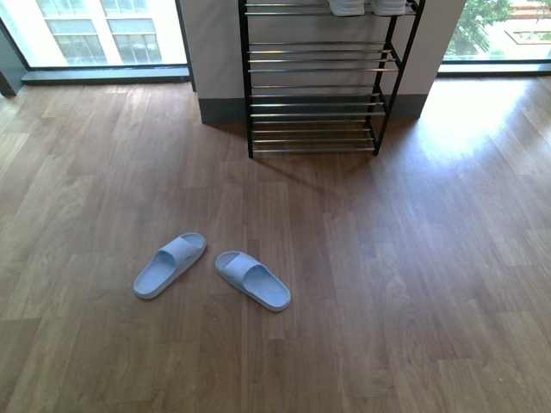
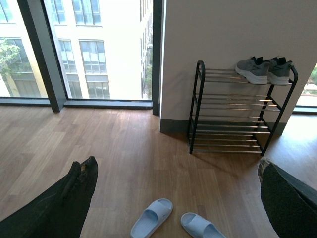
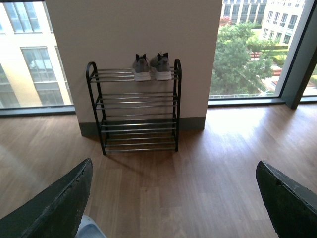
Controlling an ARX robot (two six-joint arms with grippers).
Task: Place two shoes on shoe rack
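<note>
Two pale blue slide sandals lie on the wood floor, the left one [image 1: 170,265] and the right one [image 1: 252,280], toes turned in toward each other. They also show in the left wrist view [image 2: 151,218] [image 2: 200,226]. Two grey knit sneakers [image 2: 264,70] sit side by side on the right end of the top tier of the shoe rack [image 1: 314,95], also in the right wrist view [image 3: 152,67]. My left gripper [image 2: 176,171] is open and empty, high above the sandals. My right gripper [image 3: 173,171] is open and empty above bare floor. Neither arm shows in the front view.
The rack [image 3: 136,111] stands against a white wall pillar [image 3: 133,29] between floor-to-ceiling windows [image 2: 99,49]. Its lower tiers hold nothing. Wood floor [image 1: 413,284] stretches between the sandals and the rack.
</note>
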